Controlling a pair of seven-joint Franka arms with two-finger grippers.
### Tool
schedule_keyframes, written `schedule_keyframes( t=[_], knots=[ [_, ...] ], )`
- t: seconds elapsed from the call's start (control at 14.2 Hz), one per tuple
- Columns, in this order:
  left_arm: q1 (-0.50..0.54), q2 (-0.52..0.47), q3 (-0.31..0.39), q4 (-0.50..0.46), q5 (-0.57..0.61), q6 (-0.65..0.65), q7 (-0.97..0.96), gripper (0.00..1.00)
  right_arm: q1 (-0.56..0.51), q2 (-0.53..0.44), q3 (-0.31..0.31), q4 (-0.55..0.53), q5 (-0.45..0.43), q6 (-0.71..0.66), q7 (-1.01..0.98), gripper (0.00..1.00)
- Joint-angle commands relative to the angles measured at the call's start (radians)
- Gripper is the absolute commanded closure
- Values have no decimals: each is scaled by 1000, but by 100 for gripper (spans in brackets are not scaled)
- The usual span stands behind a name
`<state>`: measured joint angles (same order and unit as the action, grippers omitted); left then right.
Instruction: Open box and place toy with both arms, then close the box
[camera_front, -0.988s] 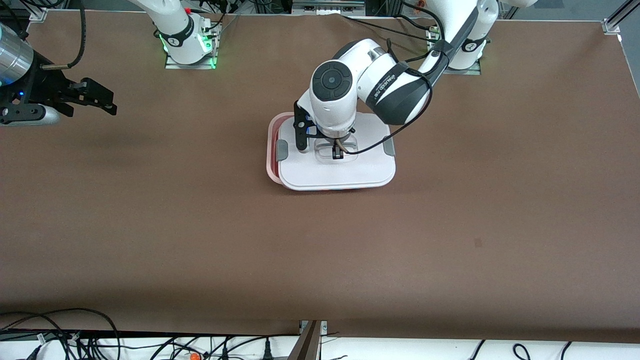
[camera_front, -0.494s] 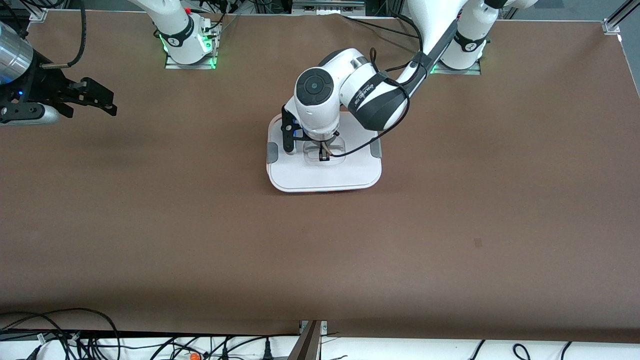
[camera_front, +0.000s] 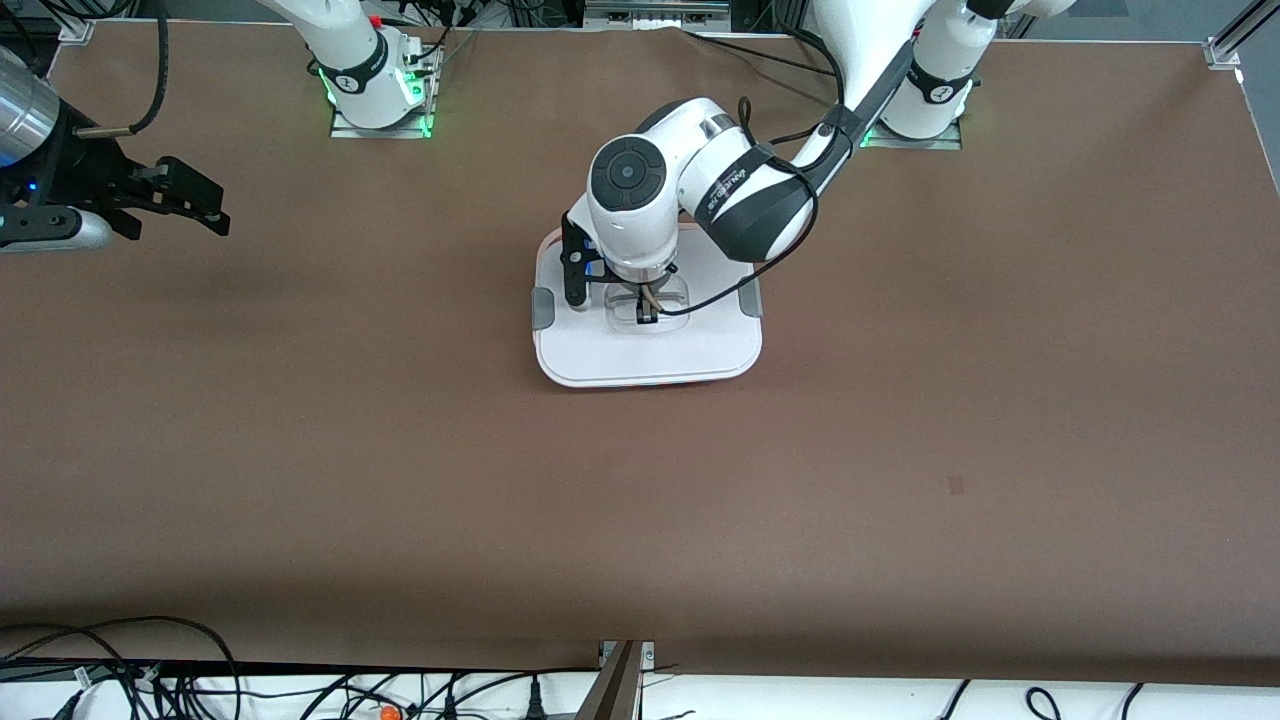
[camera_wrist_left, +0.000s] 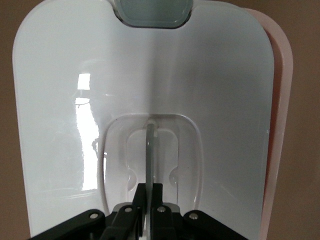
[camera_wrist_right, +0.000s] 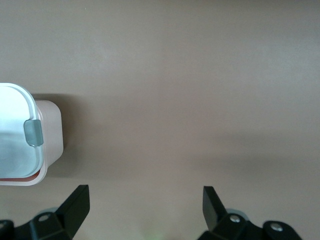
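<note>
The box (camera_wrist_right: 52, 136) stands mid-table with its white lid (camera_front: 650, 352) lying on it, offset, so a strip of the pinkish tub (camera_wrist_left: 281, 100) shows along one edge. My left gripper (camera_front: 647, 314) comes down on the lid's centre and is shut on the thin clear handle (camera_wrist_left: 151, 145); in the left wrist view the left gripper (camera_wrist_left: 151, 188) pinches that blade. A grey clip (camera_front: 541, 307) hangs on each short side. My right gripper (camera_front: 205, 207) waits open in the air over bare table at the right arm's end, and the right gripper (camera_wrist_right: 146, 192) holds nothing. The toy is hidden.
The arm bases (camera_front: 378, 92) stand along the table's edge farthest from the front camera. Cables (camera_front: 120, 670) and a bracket (camera_front: 622, 680) lie off the table's nearest edge. A small dark mark (camera_front: 956, 486) is on the brown table, nearer the front camera than the box.
The left gripper carried the lid toward the right arm's end, covering the pink rim that showed there. Over the last half second the lid has barely moved. The right gripper stayed almost still.
</note>
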<state>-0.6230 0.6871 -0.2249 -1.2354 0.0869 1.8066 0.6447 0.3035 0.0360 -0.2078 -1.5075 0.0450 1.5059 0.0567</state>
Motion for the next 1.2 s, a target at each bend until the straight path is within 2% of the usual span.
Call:
schedule_keyframes(
  t=[0.0,1.13],
  knots=[
    [-17,14,10,28,60,0,-10,100,-11,2,2,12,-7,-13,-18,0],
    [-23,14,10,1,65,-7,-30,100,5,2,10,15,-40,-23,-18,0]
  ],
)
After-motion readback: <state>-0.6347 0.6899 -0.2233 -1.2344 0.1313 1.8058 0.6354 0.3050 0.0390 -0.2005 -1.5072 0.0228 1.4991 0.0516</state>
